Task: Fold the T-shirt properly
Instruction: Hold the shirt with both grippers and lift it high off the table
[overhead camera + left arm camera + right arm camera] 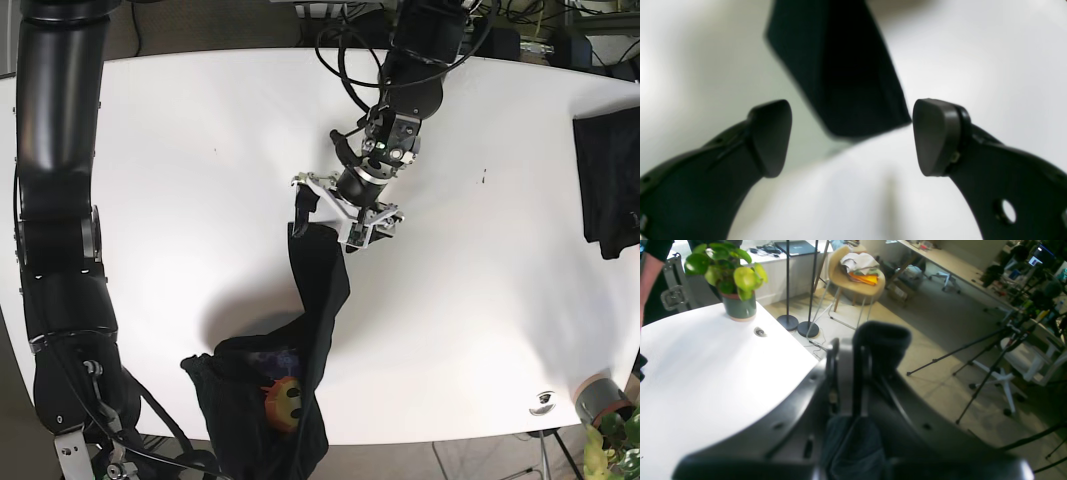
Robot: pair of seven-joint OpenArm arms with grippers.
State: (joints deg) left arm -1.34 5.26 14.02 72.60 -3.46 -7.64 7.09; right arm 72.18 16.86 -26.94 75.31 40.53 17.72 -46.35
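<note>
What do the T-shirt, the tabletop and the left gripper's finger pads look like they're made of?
T-shirt: soft dark knit fabric, probably cotton; it hangs limp and bunches in folds. Table: smooth white surface with a faint sheen, likely laminate or painted board, though that can't be confirmed. Left gripper pads: matte dark grey, rounded, looking like rubber or soft plastic; which one is unclear.

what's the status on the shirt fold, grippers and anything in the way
Left gripper open above shirt edge. Right gripper shut on T-shirt, cloth strung across white table, unfolded. Folded dark garment at table edge, clear.
</note>
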